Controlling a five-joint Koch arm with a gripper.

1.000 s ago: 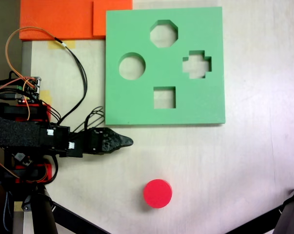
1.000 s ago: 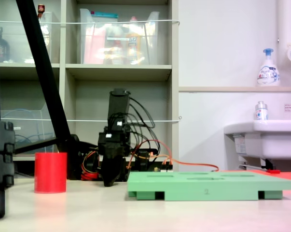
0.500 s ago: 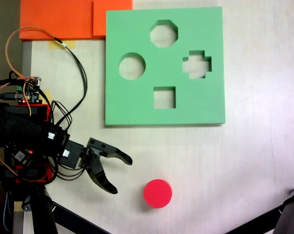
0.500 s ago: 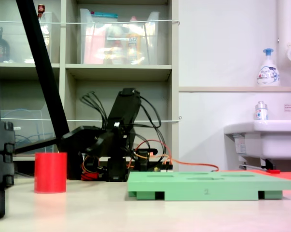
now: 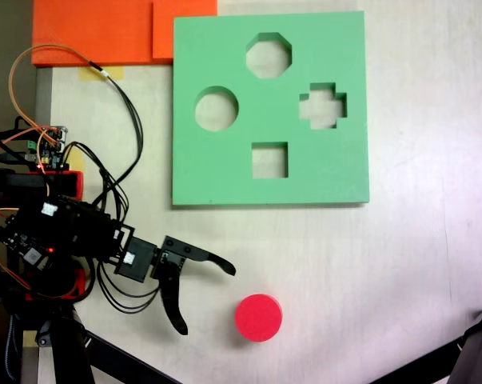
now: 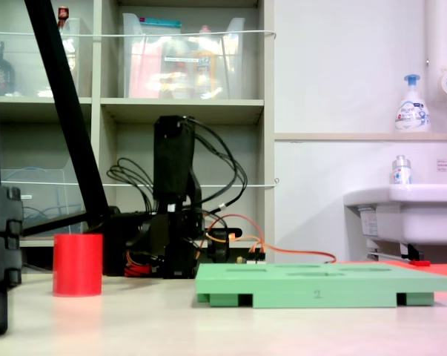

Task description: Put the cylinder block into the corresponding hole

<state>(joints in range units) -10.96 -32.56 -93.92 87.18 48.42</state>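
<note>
**A:** Starting from the left of the top-down fixed view, what is seen of the black two-jawed gripper (image 5: pixel 208 300)?

**B:** It is held out from the arm at the left edge with its jaws spread wide and nothing between them. One jaw is pointed to the right, the other down towards the bottom edge.

**A:** And which way from it is the short, smooth red round cylinder block (image 5: pixel 258 318)?

**B:** To the right and slightly lower in that view, near the jaws but apart from them, standing on its flat end on the pale table (image 5: pixel 416 272). Its round axis is upright, so no side is favoured for a grasp. In the low side-on fixed view it (image 6: pixel 78 265) is seen upright on the table, at the left.

**A:** Then the containers, further right?

**B:** The flat green square foam board (image 5: pixel 344 172) is laid above and to the right of the block, well apart from it. The circular cut-out (image 5: pixel 217 109) is at the board's left side and is seen empty, as are the octagonal, cross-shaped and square cut-outs. The block is judged still to be grasped before anything can be carried there.
</note>
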